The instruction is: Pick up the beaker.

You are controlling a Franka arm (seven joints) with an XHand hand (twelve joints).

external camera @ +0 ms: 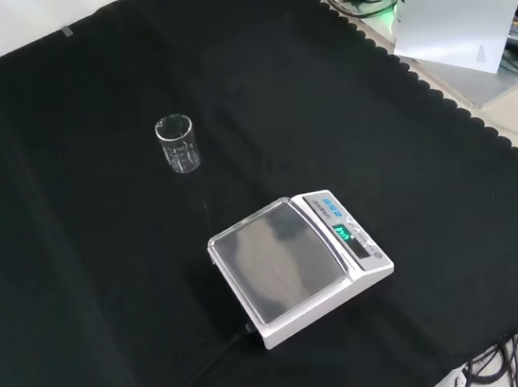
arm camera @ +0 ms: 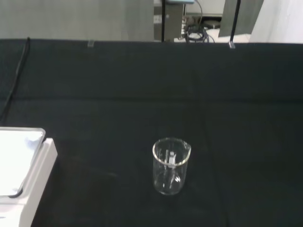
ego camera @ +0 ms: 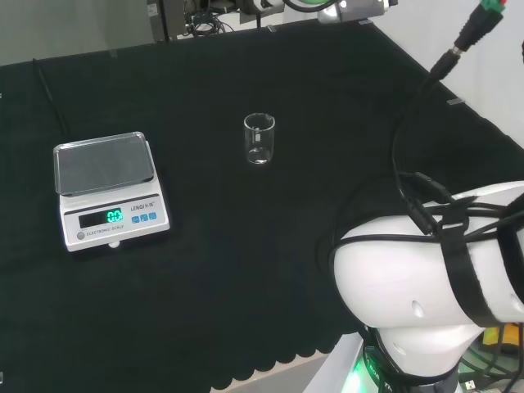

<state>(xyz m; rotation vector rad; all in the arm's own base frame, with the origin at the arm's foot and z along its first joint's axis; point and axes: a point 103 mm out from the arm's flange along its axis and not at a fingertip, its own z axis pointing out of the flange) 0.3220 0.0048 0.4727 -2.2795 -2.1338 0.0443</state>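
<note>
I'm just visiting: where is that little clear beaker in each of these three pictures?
Head view: beaker upright on the black cloth, above centre, right of the white scale.
Front view: beaker upper left of centre, beyond the scale.
Wrist view: beaker low, near centre; the scale's corner at the edge.
Shared landmark: the scale.

My tabletop [ego camera: 246,270], draped in black cloth, carries two things.
A clear glass beaker [ego camera: 259,138] stands upright near its middle; a white scale [ego camera: 108,190] with a lit green display sits well apart, nearer one edge.
</note>
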